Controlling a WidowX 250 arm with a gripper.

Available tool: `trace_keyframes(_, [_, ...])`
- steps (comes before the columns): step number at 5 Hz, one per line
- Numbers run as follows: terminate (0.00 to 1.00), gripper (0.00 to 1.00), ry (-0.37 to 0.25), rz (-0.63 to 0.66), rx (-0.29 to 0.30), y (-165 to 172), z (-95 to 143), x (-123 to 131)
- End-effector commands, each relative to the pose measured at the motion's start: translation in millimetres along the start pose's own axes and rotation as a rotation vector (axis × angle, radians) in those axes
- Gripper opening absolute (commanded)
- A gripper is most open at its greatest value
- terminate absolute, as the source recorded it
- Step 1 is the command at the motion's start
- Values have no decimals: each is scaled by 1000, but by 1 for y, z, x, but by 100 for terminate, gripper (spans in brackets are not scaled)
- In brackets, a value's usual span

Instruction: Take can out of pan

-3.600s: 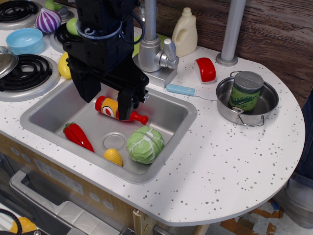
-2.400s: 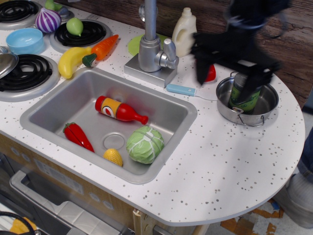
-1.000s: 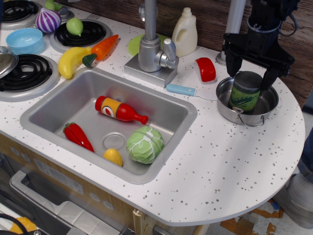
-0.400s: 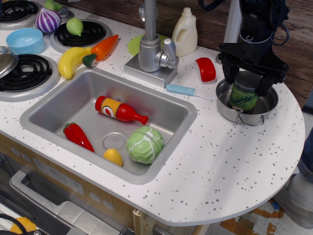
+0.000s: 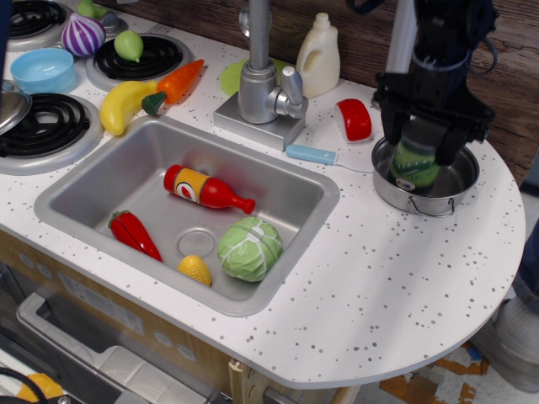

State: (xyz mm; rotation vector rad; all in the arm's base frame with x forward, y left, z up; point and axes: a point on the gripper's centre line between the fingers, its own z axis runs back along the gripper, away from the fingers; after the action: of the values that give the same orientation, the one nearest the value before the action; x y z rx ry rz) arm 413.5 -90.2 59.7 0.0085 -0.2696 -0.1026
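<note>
The can (image 5: 416,166), green-labelled, stands in the shiny steel pan (image 5: 438,203) at the right end of the counter. It looks blurred, and its grey top shows between my gripper's fingers. My black gripper (image 5: 419,152) comes down from above, with one finger on each side of the can's upper half, pressed against it. The can's lower part is still inside the pan's rim.
A blue-handled utensil (image 5: 312,154) and a red piece (image 5: 354,119) lie just left of the pan. A grey post (image 5: 401,42) stands behind it. The sink (image 5: 76,181) holds a ketchup bottle (image 5: 205,188), cabbage (image 5: 249,248), red pepper (image 5: 133,234) and corn (image 5: 194,270). The faucet (image 5: 261,80) and a white bottle (image 5: 318,55) stand behind the sink.
My gripper swung from over the sink to the pan, came down around the can and closed on it. The can now looks blurred and a little shifted.
</note>
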Motion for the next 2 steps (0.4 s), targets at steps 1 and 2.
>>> trace_keyframes(1, [0,0,-32,6,21,-11,54,24])
trace_keyframes(2, [0,0,-2,58,72,-8,74,9])
